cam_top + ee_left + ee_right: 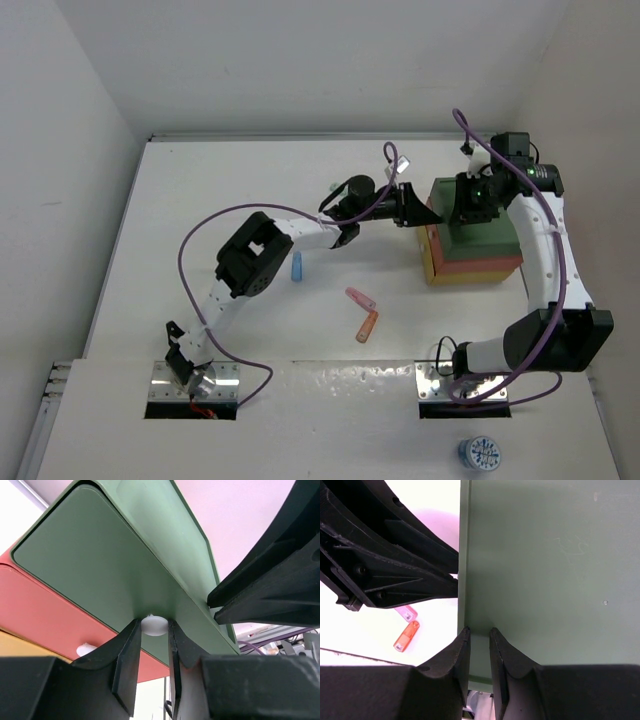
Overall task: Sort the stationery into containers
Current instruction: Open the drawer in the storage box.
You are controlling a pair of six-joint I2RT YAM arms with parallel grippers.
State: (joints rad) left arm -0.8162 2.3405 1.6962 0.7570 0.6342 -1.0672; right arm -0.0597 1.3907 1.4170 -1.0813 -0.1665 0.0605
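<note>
Three stacked trays stand at the right: green (487,232) on top, red-orange (480,265), yellow (478,276). My left gripper (422,212) is at the green tray's left front. In the left wrist view it (154,631) is shut on the green tray's white knob (154,624). My right gripper (470,205) is above the green tray; its jaws (480,632) stand narrowly open with nothing between them, tips against the tray's top (545,565) near the left edge. A blue marker (297,266), a pink marker (360,298) and an orange marker (368,325) lie on the table.
The red-orange tray (45,605) has its own white knob (86,649). A blue-and-white round object (481,454) lies at the near edge. Walls close in the table at left, back and right. The pink (406,613) and orange (406,635) markers show in the right wrist view.
</note>
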